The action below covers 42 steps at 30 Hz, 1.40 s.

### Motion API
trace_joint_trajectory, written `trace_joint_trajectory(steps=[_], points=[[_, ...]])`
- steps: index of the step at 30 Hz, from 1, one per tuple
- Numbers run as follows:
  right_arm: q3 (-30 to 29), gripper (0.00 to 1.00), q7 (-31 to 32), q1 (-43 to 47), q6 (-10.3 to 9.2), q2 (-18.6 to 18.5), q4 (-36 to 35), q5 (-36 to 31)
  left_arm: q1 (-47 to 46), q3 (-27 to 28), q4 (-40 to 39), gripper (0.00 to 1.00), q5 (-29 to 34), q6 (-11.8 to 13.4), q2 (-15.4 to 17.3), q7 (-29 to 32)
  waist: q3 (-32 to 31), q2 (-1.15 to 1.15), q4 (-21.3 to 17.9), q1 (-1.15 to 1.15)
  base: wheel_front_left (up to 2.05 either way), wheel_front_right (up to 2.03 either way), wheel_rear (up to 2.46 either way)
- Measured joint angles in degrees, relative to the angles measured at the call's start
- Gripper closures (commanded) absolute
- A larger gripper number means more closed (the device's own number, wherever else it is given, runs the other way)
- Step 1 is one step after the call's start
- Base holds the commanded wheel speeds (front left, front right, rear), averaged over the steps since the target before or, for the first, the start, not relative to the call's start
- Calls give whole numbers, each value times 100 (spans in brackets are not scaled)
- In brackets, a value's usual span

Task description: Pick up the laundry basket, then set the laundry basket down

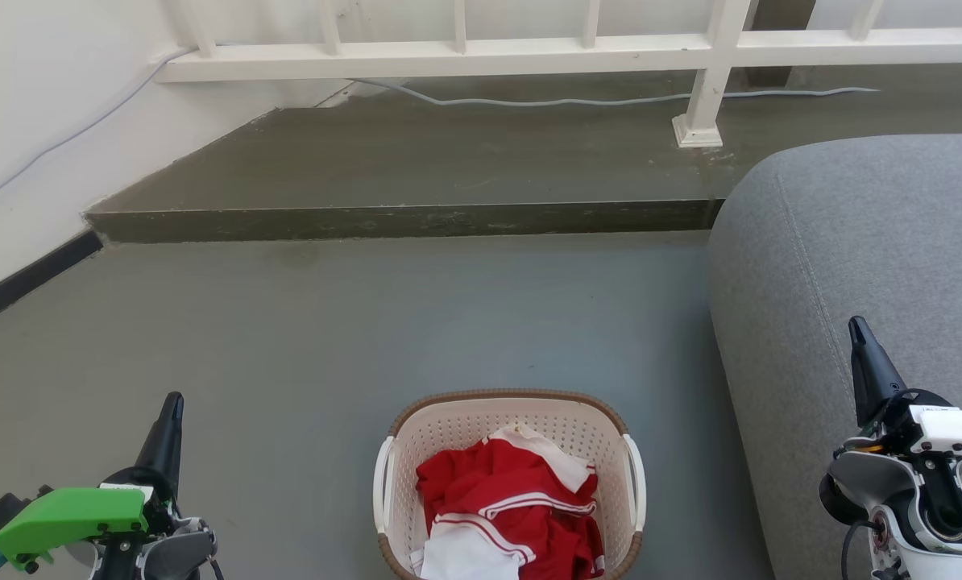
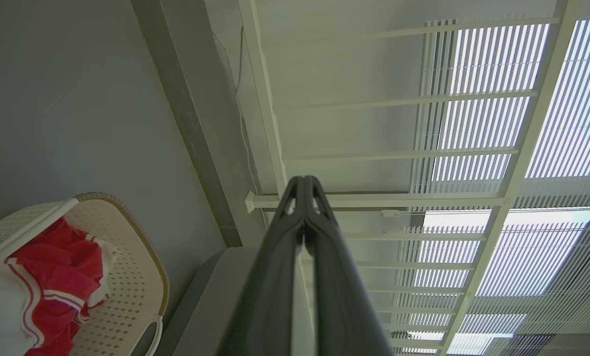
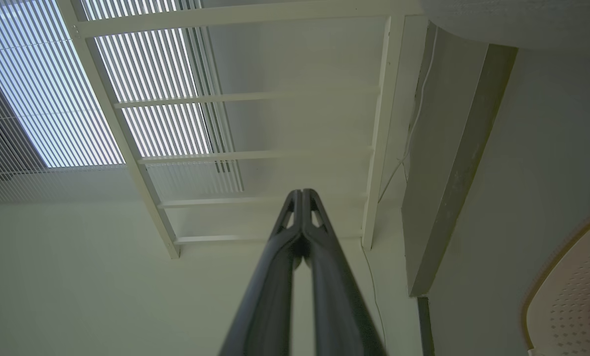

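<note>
The laundry basket [image 1: 449, 427], cream-white and perforated with a brown rim and white side handles, stands on the grey floor at the bottom centre of the head view. Red and white clothes [image 1: 513, 507] lie inside it. My left gripper [image 1: 172, 403] points up at the lower left, well to the basket's left, shut with nothing held. My right gripper [image 1: 856, 326] points up at the lower right, over the sofa's edge, also shut and empty. In the left wrist view the basket [image 2: 137, 267] sits at the lower left beside the closed fingers [image 2: 303, 185]. The right wrist view shows the basket's rim [image 3: 562, 277] at the lower right.
A grey sofa [image 1: 868, 242] fills the right side, close to the basket. A raised concrete step [image 1: 400, 219] runs across the back, with a white railing [image 1: 529, 52] and a cable [image 1: 561, 101] above it. A white wall with a dark skirting [image 1: 22, 278] lies left.
</note>
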Motion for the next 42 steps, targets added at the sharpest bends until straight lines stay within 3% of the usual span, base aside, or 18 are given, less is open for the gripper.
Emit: trace_joint_trajectory(steps=[12, 13, 18, 28, 42], points=[[0, 100, 0, 0, 0, 1, 0, 0, 0, 0, 0, 100, 0, 0, 0, 0, 0, 0, 0, 0, 0, 0, 0], [0, 0, 0, 0, 0, 1, 0, 0, 0, 0, 0, 0, 0, 0, 0, 0, 0, 0, 0, 0, 0, 0, 0], [22, 0, -7, 243, -8, 141, 281, 1, 191, -35, 285, 0, 1, 7, -124, -1, 1, 0, 0, 0, 0, 0, 0], [108, 0, -138, 275, -9, 146, 170, -12, 213, -116, 210, 0, 25, 7, -124, -96, 10, 0, 0, 0, 0, 0, 0], [447, 0, -441, 265, -9, 43, -93, -578, 204, -419, 26, 0, 639, 7, 25, -459, 32, 0, -1, 0, 0, 0, 0]])
